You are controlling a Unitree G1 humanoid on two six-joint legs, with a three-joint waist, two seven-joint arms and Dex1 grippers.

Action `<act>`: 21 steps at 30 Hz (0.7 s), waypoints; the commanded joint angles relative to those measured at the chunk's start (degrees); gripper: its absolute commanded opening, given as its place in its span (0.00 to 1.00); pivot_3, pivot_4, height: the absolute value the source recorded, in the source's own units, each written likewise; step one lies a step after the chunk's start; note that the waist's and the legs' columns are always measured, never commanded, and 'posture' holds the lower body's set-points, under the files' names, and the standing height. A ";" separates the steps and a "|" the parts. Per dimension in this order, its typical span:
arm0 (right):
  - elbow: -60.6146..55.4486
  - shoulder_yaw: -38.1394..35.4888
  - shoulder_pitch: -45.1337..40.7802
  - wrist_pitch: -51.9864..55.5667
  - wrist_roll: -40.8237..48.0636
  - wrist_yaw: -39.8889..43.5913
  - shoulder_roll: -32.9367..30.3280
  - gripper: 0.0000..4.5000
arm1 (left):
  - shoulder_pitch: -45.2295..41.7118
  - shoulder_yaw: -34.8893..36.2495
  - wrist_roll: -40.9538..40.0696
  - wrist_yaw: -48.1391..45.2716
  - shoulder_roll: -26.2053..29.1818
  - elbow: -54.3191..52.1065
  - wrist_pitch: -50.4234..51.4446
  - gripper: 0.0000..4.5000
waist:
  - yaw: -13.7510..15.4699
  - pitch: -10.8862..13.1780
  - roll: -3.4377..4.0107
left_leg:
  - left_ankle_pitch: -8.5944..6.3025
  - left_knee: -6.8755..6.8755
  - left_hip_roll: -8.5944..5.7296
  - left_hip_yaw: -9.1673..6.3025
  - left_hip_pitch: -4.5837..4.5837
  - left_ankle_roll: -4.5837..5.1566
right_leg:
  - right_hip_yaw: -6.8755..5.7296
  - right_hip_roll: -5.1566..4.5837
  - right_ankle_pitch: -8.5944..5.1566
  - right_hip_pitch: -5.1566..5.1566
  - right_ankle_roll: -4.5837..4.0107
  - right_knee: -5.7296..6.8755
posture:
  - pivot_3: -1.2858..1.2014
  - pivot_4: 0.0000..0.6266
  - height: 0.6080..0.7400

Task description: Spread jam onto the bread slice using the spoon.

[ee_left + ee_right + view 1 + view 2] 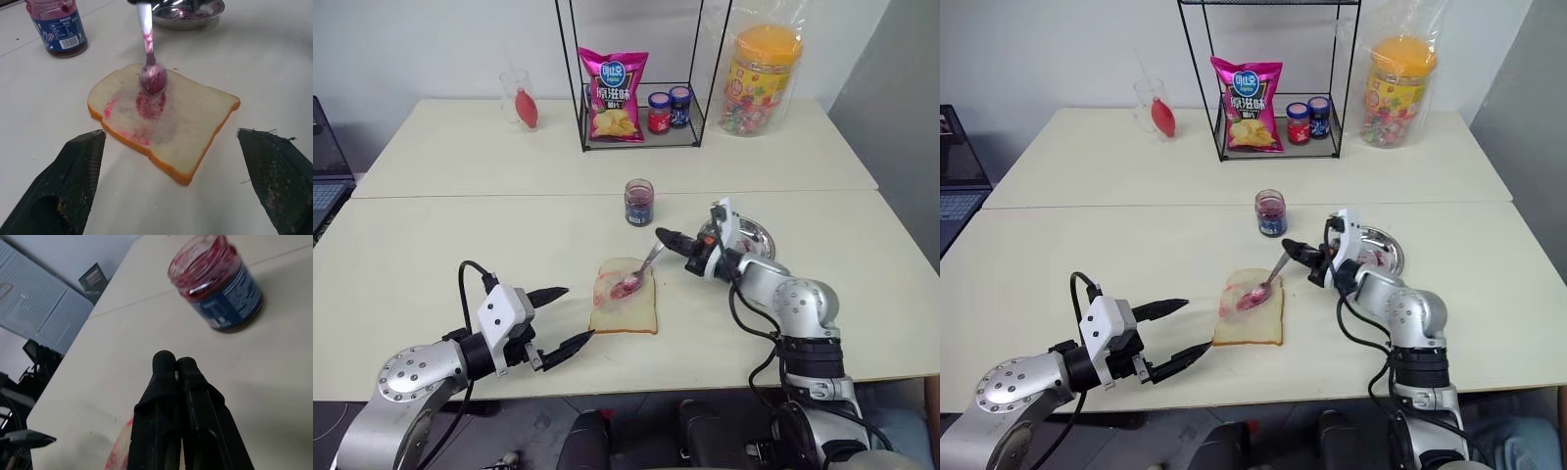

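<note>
Smears of jam point(150, 104) sit on the bread slice point(625, 306). Right gripper point(664, 236) clamps the spoon point(639, 271), bowl on the bread. Left gripper point(570, 315) spread wide, empty, just beside. Advice: keep bowl flat, sweep outward toward crust, light pressure.

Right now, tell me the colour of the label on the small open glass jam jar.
Dark blue with white print on the small open glass jam jar; clearest in the left wrist view.

Chinese characters, not legible, on the pink crisp bag point(613, 95); illegible small print on the glass jar's blue label point(62, 34).
</note>
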 commanded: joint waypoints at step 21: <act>0.09 -0.64 3.67 1.20 3.63 -5.18 3.72 0.00 | -1.39 -0.86 -0.02 0.40 -0.16 -0.40 -0.64 1.00 | -0.84 0.00 0.00 | 0.00 -0.02 0.03 0.00 0.00 0.00 | 0.01 0.03 -0.01 -0.03 0.00 0.00 | 0.52 0.24 1.00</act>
